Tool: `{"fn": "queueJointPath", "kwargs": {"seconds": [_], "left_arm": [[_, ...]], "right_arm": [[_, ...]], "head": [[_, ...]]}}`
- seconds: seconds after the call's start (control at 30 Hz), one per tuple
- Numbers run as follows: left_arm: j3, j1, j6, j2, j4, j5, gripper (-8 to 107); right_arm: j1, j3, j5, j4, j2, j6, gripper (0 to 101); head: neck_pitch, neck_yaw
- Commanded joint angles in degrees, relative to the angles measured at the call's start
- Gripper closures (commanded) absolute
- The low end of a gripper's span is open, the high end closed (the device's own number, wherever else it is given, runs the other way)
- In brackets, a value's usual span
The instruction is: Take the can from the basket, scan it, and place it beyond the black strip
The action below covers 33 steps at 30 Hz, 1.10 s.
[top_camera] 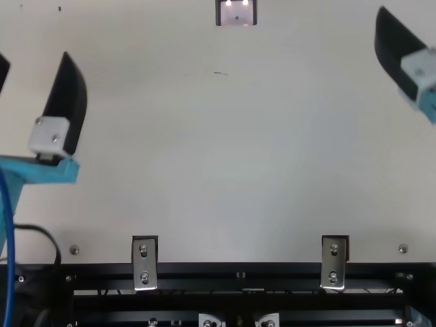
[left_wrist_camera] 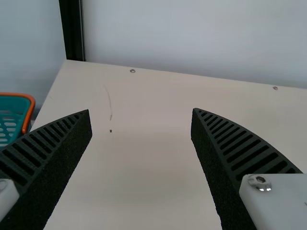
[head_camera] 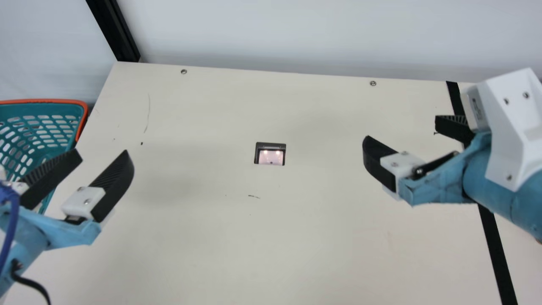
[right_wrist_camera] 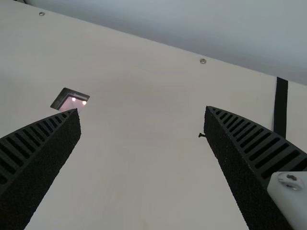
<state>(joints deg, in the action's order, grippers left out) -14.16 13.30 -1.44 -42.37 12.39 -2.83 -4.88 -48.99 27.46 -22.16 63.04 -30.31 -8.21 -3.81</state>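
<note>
Left gripper [head_camera: 103, 155], jaws spread, is the nearer one, basket [head_camera: 51, 101] lying left and far of it; right gripper [head_camera: 403, 129] spread too.

main view looks down across the counter [head_camera: 190, 237] toward the wall [head_camera: 296, 34]; steeper top view shares the scanner [head_camera: 271, 156]; both wrist views face wallward, seemingly from lower.

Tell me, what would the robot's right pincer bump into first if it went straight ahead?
Probably the cream table, seen between the tips of the right pincer in the right wrist view. The pincer's tilt is hard to judge; it might meet the pale wall first.
</note>
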Motion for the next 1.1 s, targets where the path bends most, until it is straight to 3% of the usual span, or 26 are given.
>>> {"fn": "queueJointPath", "kwargs": {"seconds": [0.0, 0.5, 1.07], "left_arm": [[0.22, -0.55, 0.56, 4.68, -0.32, 2.67, 9], [0.21, -4.79, -0.83, 23.64, -3.46, 18.97, 9], [1.02, -7.78, 3.71, 33.9, 2.61, 27.61, 9]], "right_arm": [[0.17, 1.87, -0.09, -0.53, -3.25, -0.07, 0], [-0.57, 13.48, -1.82, -0.27, -22.76, 0.81, 0], [-1.45, 24.78, 0.96, 4.56, -47.72, 9.91, 0]], "head": [[-0.27, -0.73], [-0.27, -0.73], [-0.27, -0.73]]}}
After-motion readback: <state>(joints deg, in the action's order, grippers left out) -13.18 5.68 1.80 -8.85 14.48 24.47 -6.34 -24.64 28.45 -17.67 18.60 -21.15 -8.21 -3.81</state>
